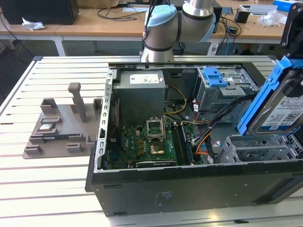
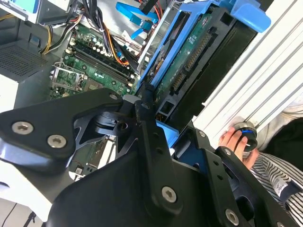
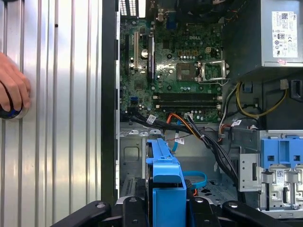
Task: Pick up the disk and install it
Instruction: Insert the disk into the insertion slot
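The disk (image 1: 283, 109), a silver drive with a white-and-blue label in a blue plastic frame, hangs steeply tilted at the exterior view's right. It sits just above the metal drive bay (image 1: 259, 147) at the near right corner of the open computer case (image 1: 189, 182). My gripper (image 1: 291, 56) is shut on its upper end. In the second wrist view the black fingers (image 2: 144, 111) clamp the disk (image 2: 189, 61) by its blue frame, circuit side showing. In the first wrist view the disk (image 3: 165, 182) shows edge-on over the bay floor (image 3: 137, 156).
The case holds a motherboard (image 1: 142, 144), a grey power supply (image 1: 141, 92), orange and black cables (image 1: 204, 142) and a drive cage with a blue latch (image 1: 214, 75). A grey fixture (image 1: 57, 127) lies on the slatted table at the exterior view's left. A person's hand (image 3: 12, 92) rests on a button beside the case.
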